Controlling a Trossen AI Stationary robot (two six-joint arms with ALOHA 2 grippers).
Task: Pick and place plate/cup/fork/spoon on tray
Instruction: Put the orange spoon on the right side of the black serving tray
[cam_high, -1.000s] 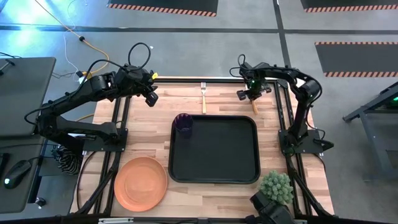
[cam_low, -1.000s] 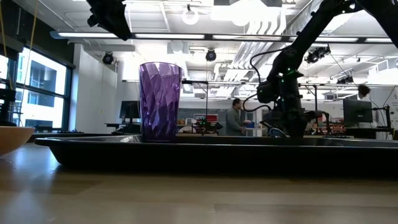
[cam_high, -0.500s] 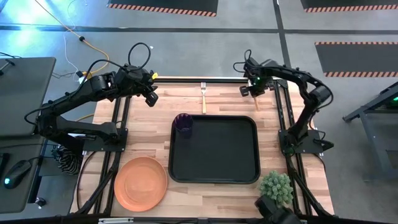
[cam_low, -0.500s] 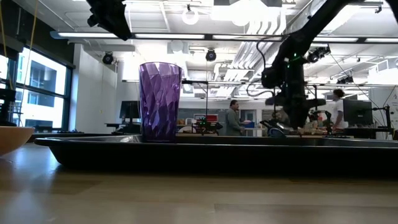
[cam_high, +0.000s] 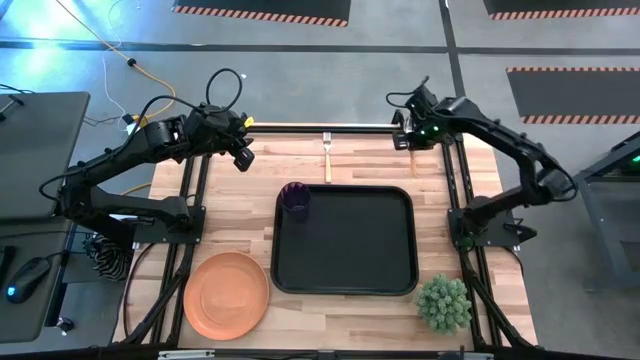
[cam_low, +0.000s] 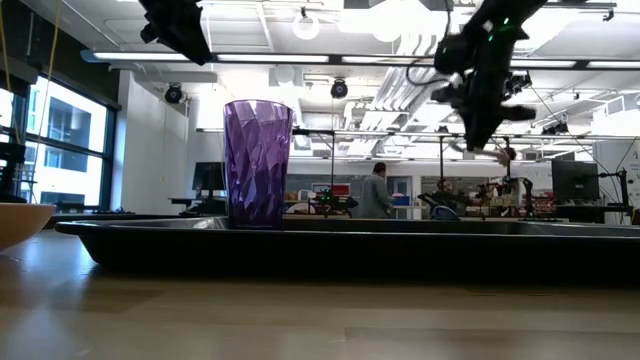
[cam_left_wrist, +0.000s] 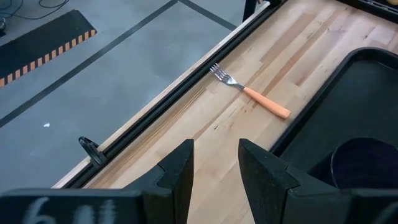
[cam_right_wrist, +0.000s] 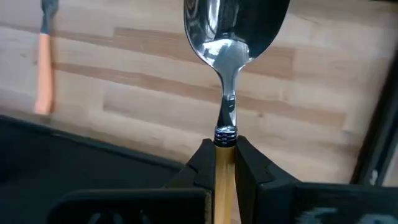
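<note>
- Black tray (cam_high: 345, 283) lies mid-table (cam_high: 470, 170), its long sides running left to right; the purple cup (cam_high: 294, 199) stands upright in its far-left corner, and the rest of the tray floor is bare.
- Orange plate (cam_high: 226, 293) rests on the table off the tray's near-left corner, just beside the rim and outside it.
- Right end effector (cam_high: 411, 131) hangs above the table's far-right edge, beyond the tray's far-right corner, fingers pressed together on the spoon (cam_right_wrist: 227, 74) by its tan handle; the bowl projects forward past the fingertips, clear of the wood.
- Judgement: the tray lies nearward and leftward of this end effector, so the carry runs that way.
- Left end effector (cam_high: 240, 155) waits off the tray's far-left corner, fingers spread and empty.
- Fork (cam_high: 327, 155) lies flat just beyond the tray's far rim, tines pointing away from it, between the two arms.
</note>
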